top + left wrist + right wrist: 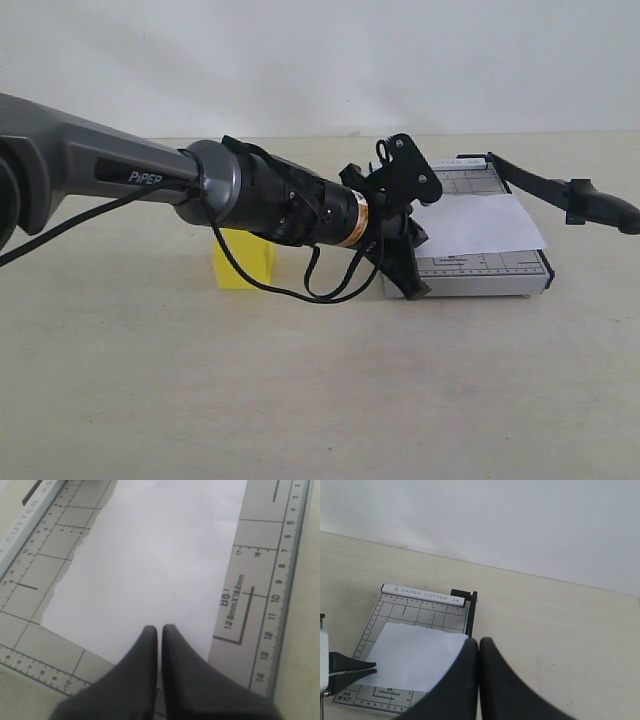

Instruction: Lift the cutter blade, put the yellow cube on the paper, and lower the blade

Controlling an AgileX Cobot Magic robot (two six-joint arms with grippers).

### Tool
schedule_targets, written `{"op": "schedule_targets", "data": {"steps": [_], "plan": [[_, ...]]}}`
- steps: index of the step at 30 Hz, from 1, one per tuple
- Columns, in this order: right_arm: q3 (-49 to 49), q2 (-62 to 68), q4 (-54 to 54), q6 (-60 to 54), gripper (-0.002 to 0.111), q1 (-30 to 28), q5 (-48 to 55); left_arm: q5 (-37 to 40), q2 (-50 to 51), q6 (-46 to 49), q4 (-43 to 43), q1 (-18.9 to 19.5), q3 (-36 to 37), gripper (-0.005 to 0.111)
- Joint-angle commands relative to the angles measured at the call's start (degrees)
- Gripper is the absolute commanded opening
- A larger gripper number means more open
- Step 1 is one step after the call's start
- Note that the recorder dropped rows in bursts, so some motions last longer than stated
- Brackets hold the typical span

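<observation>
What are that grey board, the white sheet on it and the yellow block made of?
Grey board: looks like matte painted metal or hard plastic, with printed ruler lines; cannot tell which. White sheet: thin paper, one edge ragged as if torn. Yellow block: smooth, solid-coloured, probably plastic or foam.

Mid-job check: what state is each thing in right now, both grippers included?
cutter blade: raised, angled up off the trimmer board.
paper: flat on the board, one edge ragged.
yellow cube: on the table, apart from the board, not on the paper.
left gripper: shut, empty, tips over the paper's edge.
right gripper: shut, empty.
</observation>
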Motion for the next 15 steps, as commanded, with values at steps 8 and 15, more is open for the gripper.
{"op": "schedule_targets", "data": {"steps": [8,15], "plan": [[-0.1,-0.4,0.1,-0.1,0.0,0.0,-0.4,-3.5,1.8,-0.5,-1.6,-1.5,-2.4,0.004],[-0.1,-0.4,0.0,-0.1,0.0,0.0,-0.1,-2.8,2.6,-0.2,-1.6,-1.5,-2.4,0.004]]}}
